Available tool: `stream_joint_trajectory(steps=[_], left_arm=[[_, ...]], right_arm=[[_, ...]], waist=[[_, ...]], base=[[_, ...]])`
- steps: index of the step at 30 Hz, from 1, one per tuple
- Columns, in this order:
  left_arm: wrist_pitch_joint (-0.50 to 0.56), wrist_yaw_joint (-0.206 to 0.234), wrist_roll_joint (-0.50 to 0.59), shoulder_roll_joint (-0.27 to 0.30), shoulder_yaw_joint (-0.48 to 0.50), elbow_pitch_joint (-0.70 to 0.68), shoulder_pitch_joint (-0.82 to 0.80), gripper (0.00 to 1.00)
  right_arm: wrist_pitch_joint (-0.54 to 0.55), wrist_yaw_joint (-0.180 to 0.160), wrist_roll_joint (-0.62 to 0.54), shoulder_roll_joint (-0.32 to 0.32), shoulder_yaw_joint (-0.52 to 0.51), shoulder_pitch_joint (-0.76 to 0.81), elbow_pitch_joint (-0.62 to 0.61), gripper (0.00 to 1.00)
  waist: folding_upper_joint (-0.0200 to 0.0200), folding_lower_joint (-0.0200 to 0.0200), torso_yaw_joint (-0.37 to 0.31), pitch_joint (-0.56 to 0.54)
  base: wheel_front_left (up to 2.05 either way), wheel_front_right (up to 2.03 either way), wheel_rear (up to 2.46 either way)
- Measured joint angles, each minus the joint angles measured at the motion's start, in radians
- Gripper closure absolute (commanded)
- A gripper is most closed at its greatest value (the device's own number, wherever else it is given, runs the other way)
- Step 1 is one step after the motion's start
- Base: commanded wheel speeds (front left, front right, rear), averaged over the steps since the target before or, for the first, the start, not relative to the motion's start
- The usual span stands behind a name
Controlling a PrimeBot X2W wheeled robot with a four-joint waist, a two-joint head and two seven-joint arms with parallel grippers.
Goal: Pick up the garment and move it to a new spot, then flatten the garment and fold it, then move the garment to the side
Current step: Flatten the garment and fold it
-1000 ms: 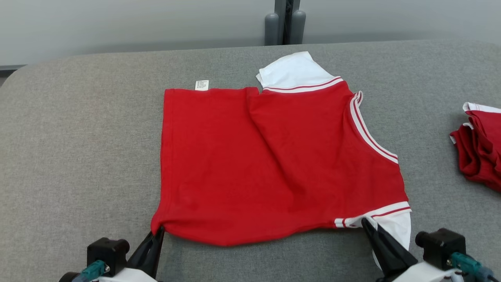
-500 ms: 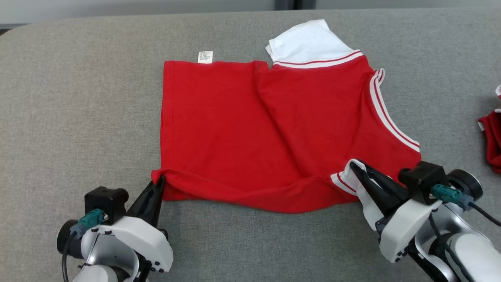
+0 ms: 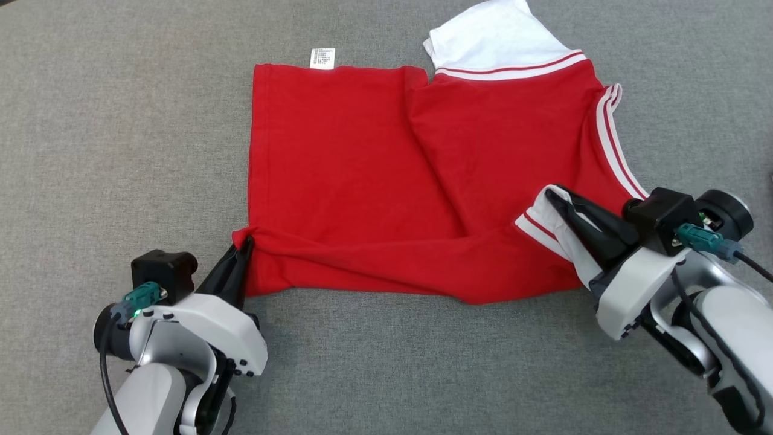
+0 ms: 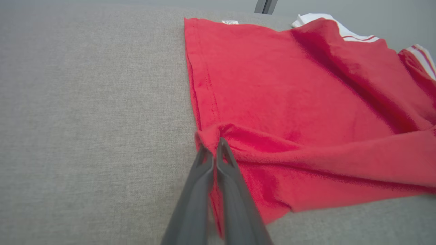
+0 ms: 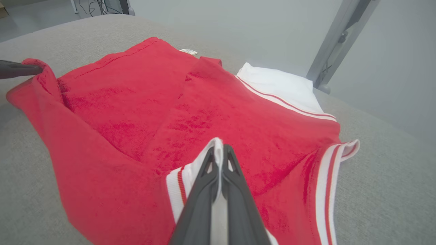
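Both arms have dragged the near edge of the red garment (image 3: pixel 362 169) further up over itself since a moment ago, the right side more than the left. Left gripper (image 3: pixel 244 243) is clamped tight on the near-left hem corner, and right gripper (image 3: pixel 552 194) is pinched closed on the white sleeve (image 3: pixel 537 220), lifted over the red body. Rest of it lies flat on the grey padded table (image 3: pixel 90 151), with the care label (image 3: pixel 322 58) poking out at the far edge.
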Motion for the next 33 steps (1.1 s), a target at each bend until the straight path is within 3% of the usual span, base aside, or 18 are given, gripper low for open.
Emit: stream_joint_trajectory(steps=[7,8,9,10,15,23,28,33], left_arm=[[-0.01,-0.03,0.0,-0.005,-0.018,0.041,-0.051,1.0],[-0.01,-0.036,0.0,-0.006,-0.022,0.048,-0.055,0.82],[-0.01,-0.036,0.0,-0.009,-0.026,0.053,-0.059,0.82],[-0.012,-0.036,0.0,-0.009,-0.026,0.059,-0.063,0.0],[-0.031,-0.033,0.004,-0.01,-0.026,0.071,-0.065,0.0],[-0.139,0.013,0.034,-0.005,0.009,0.032,-0.056,0.0],[-0.219,0.036,0.056,0.002,0.027,0.003,-0.034,0.0],[-0.261,0.05,0.075,0.018,0.032,0.003,0.009,0.0]], right_arm=[[-0.059,0.0,0.032,-0.016,0.033,-0.06,0.091,1.0],[-0.075,0.0,0.042,-0.01,0.034,-0.06,0.1,0.76],[-0.082,0.0,0.054,-0.002,0.037,-0.061,0.107,0.76],[-0.089,0.0,0.054,0.004,0.043,-0.061,0.117,0.0],[-0.134,0.0,0.048,0.028,-0.002,-0.055,0.162,0.0],[-0.257,0.0,-0.046,0.139,-0.203,0.039,0.189,0.0],[-0.285,0.0,-0.141,0.278,-0.408,0.162,0.142,0.0],[-0.291,0.0,-0.197,0.372,-0.481,0.29,0.065,0.0]], waist=[[0.0,0.0,0.006,0.012],[0.0,0.0,0.006,0.011],[0.0,0.0,0.006,0.011],[0.0,0.0,0.006,0.009],[0.0,0.0,0.001,-0.001],[0.0,0.0,-0.015,-0.041],[0.0,0.0,-0.027,-0.091],[0.0,0.0,-0.038,-0.143]], base=[[0.0,0.0,0.0],[0.0,0.0,0.0],[0.0,0.0,0.0],[0.0,0.0,0.0],[0.0,0.0,0.0],[0.0,0.0,0.0],[0.0,0.0,0.0],[0.0,0.0,0.0]])
